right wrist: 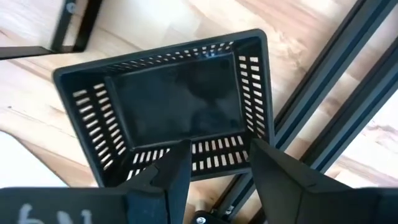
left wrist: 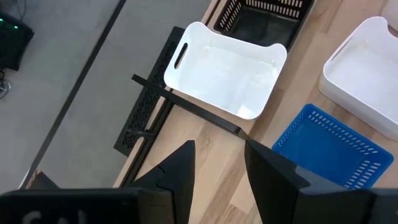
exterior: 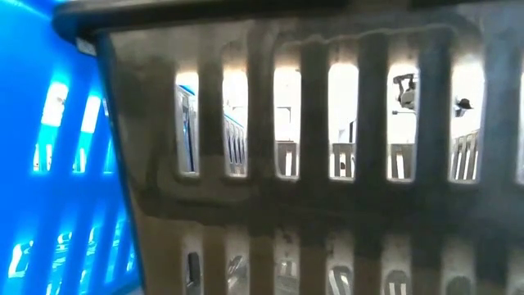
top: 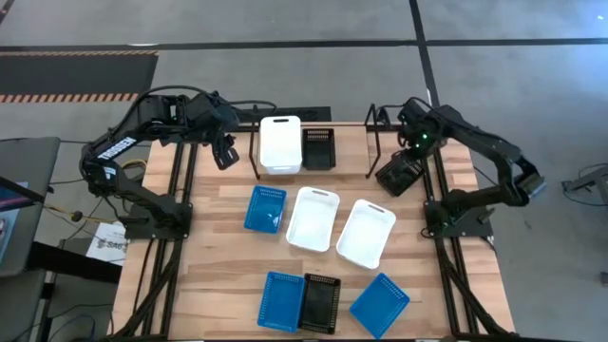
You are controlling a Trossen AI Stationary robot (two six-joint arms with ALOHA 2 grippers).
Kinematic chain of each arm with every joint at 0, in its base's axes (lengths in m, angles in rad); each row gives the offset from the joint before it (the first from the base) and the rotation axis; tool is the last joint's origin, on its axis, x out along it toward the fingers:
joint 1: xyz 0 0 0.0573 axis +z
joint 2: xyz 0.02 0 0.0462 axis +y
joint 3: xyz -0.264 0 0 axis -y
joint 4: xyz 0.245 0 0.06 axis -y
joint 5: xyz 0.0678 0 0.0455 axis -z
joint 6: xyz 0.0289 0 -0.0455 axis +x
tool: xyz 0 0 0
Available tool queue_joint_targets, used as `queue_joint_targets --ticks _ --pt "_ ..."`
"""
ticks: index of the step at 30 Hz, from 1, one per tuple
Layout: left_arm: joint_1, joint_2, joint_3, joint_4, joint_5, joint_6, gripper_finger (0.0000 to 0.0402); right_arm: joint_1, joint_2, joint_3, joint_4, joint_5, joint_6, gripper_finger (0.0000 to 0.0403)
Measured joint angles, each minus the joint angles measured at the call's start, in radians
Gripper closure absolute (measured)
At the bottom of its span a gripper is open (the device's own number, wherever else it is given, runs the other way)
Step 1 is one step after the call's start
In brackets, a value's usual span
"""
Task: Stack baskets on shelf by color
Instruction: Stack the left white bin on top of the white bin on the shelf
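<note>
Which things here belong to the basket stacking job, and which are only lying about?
For the job:
- white baskets
- blue baskets
- black baskets
- shelf
- right hand, open over one black basket
- left hand, open near the shelf

Lying about, off the table:
- paper sheet
- cables
- dark floor mat

You see a grey concrete floor (top: pixel 285 21) crossed by dark lines (a ribbed black mat (top: pixel 76 76) lies far left).
</note>
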Motion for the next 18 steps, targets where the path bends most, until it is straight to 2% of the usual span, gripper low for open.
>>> queue_joint_targets --ticks 4,8,18 --pt "0.0 0.0 0.0 0.0 0.0 -0.009 0.0274 0.024 0.03 0.0 -0.003 -0.031 0.0 0.0223" --pt "0.0 0.0 0.0 0.0 0.0 -0.016 0.0274 0.099 0.03 0.0 -0.004 -0.098 0.001 0.0223" --pt "0.0 0.0 0.0 -0.001 -0.001 -0.016 0.0274 0.463 0.03 0.0 -0.006 -0.134 0.153 0.023"
